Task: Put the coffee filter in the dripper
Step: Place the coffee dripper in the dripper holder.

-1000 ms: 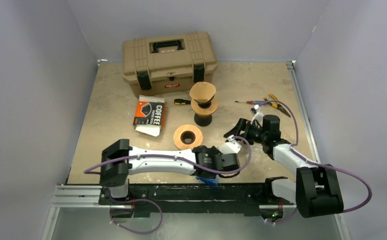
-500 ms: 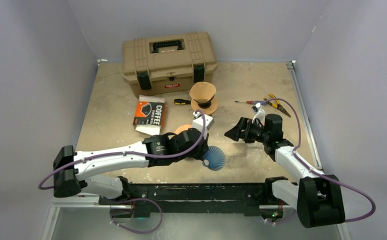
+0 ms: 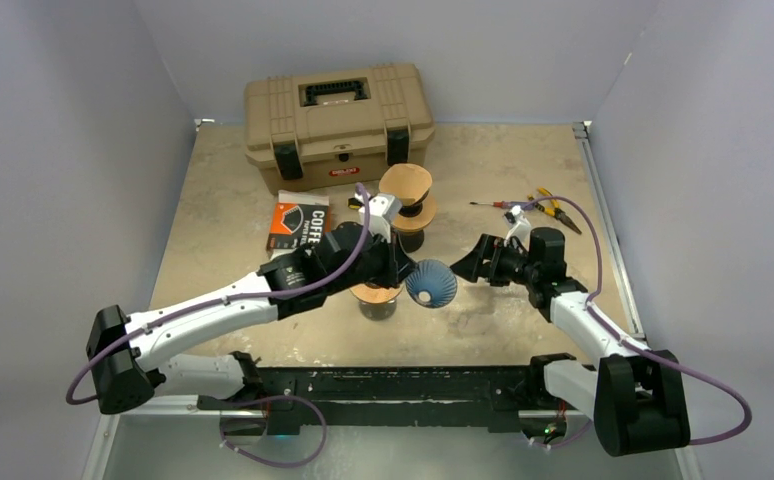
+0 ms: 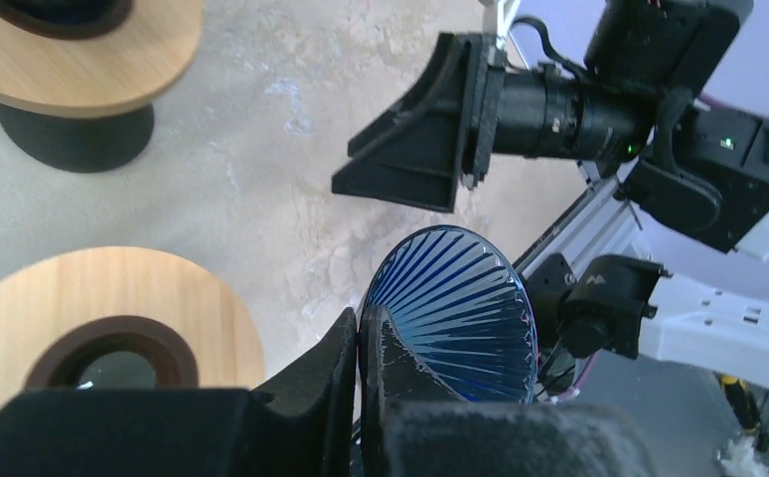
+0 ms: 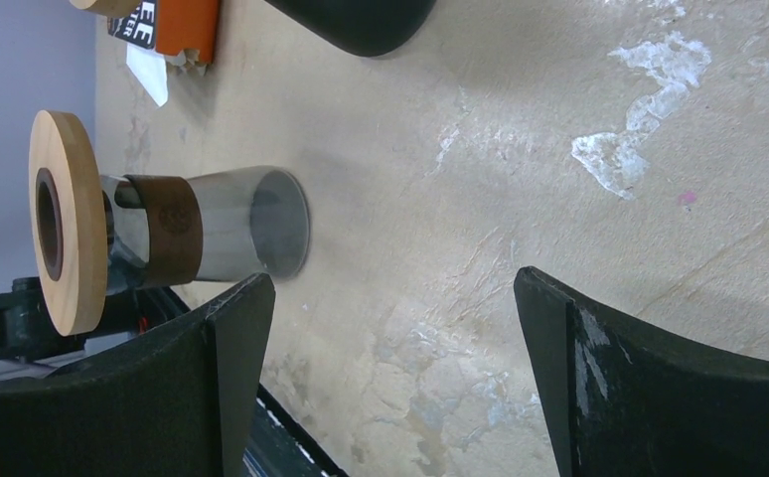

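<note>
My left gripper [image 3: 404,273] is shut on the rim of a blue ribbed cone-shaped dripper [image 3: 431,284], held in the air just right of the near wooden-ringed glass stand [image 3: 374,296]. In the left wrist view the jaws [image 4: 361,338] pinch the dripper's edge [image 4: 460,308], with the stand's wooden ring [image 4: 112,298] to the left. A brown paper coffee filter [image 3: 406,182] sits on the far stand with a black base [image 3: 407,240]. My right gripper [image 3: 473,262] is open, close to the dripper's right, with nothing between its fingers [image 5: 390,282].
A tan toolbox [image 3: 338,120] stands at the back. An orange and black coffee filter box [image 3: 298,226] lies left of the stands. A screwdriver [image 3: 493,204] and pliers [image 3: 549,207] lie at the right. The glass stand [image 5: 162,234] shows left of my right fingers.
My left arm has swung away from the table's near edge toward the middle, carrying the blue dripper up beside the near stand. The right arm has barely moved.
</note>
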Controlling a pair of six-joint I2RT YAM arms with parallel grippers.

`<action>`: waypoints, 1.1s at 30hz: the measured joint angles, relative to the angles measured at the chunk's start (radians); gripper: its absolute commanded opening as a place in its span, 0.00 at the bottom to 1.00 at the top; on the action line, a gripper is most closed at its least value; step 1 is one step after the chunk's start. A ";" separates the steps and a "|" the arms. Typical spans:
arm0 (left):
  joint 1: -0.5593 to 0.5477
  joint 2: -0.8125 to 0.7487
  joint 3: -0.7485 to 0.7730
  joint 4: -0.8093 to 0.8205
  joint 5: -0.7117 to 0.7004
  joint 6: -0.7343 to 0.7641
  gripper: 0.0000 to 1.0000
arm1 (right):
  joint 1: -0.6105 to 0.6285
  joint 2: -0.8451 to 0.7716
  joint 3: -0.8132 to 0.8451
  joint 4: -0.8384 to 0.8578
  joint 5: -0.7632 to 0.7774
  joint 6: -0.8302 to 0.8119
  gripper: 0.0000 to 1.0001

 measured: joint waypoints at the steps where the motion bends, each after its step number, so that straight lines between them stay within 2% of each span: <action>1: 0.017 -0.004 0.000 0.002 0.010 -0.002 0.00 | 0.000 0.000 0.001 -0.002 0.000 0.000 0.95; 7: 0.105 -0.048 0.000 0.001 0.049 -0.002 0.00 | 0.000 0.000 0.005 -0.009 0.001 -0.002 0.99; 21: 0.315 -0.200 0.014 -0.115 0.068 0.038 0.00 | 0.000 0.000 0.011 -0.012 0.005 -0.005 0.99; 33: 0.370 -0.286 -0.033 -0.159 0.085 0.040 0.00 | 0.000 0.000 0.015 -0.021 0.013 -0.011 0.99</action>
